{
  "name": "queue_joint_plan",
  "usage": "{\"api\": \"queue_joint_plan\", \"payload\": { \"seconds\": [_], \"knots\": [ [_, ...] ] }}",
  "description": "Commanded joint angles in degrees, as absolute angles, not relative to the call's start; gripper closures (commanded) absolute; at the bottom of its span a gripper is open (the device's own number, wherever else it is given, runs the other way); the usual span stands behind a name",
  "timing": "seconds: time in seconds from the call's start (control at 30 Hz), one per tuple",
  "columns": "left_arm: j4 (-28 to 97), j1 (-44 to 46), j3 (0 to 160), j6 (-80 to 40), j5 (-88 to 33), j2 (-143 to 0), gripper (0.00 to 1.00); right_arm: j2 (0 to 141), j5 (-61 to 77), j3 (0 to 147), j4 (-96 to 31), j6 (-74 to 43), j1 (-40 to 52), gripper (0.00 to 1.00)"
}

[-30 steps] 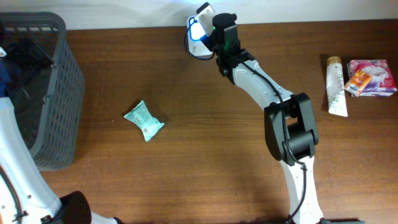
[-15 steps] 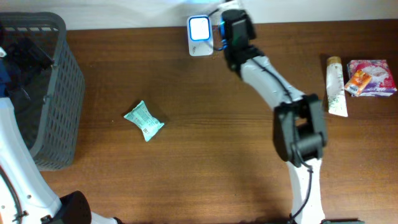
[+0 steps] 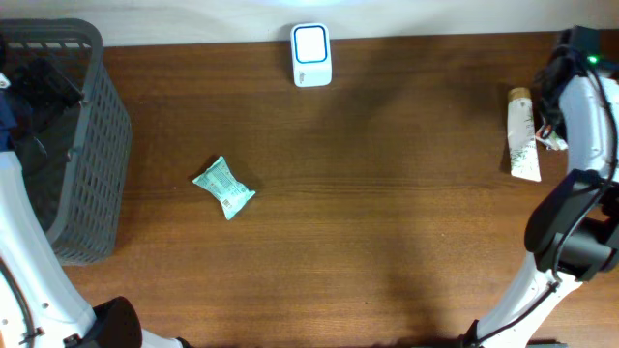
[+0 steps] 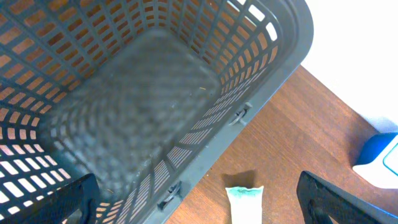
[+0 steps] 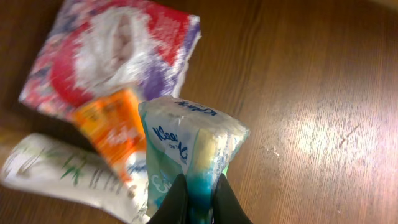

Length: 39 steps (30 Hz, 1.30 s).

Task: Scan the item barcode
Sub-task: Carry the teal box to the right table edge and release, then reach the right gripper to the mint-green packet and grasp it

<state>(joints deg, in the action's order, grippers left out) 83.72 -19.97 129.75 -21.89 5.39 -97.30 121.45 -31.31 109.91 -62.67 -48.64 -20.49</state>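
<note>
You've got one grey basket (image 3: pixel 97 126), one scanner (image 3: pixel 311 55), one white tube (image 3: pixel 522 135) and one worktop (image 3: pixel 387 242). Soft packs, four in all: one green packet (image 3: pixel 223 187), one tissue pack (image 5: pixel 186 149), one red-and-purple pack (image 5: pixel 112 50), one orange packet (image 5: pixel 115 124). Arms, two: left arm (image 3: pixel 24 242), right arm (image 3: pixel 580 126). The tube in the right wrist view is the same one as overhead, so count it once.

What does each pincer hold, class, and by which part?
The right pincer pinches a tissue pack by one narrow end. The left pincer is open and holds nothing.
</note>
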Motion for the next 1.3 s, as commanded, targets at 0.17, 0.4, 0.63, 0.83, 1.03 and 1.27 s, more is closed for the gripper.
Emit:
{"api": "queue_joint_plan", "payload": {
  "seconds": [0.17, 0.4, 0.63, 0.83, 1.03, 1.27],
  "knots": [
    [83.64, -20.27, 130.17, -20.95, 5.8, -97.27, 0.01, 124.14, -28.88, 103.81, -57.76, -50.46, -27.09, 0.88],
    [83.64, -20.27, 130.17, -20.95, 5.8, -97.27, 0.01, 123.94, -12.95, 103.85, -55.2, -44.01, -26.96, 0.47],
    [83.64, -20.27, 130.17, -20.95, 5.8, -97.27, 0.01, 113.62, -7.84, 103.94, -55.13, -36.03, -21.45, 0.53],
    [83.64, -20.27, 130.17, -20.95, 5.8, -97.27, 0.01, 111.35, 5.61, 103.28, -49.63, -17.78, 2.46, 0.31],
    [83.64, -20.27, 130.17, -20.95, 5.8, -97.27, 0.01, 117.14, 5.72, 103.28, -45.54, -16.21, 22.39, 0.01],
    [83.64, -20.27, 130.17, -20.95, 5.8, -97.27, 0.01, 127.79, 19.64, 103.28, -38.2, 3.01, 34.26, 0.01]
  ]
}}
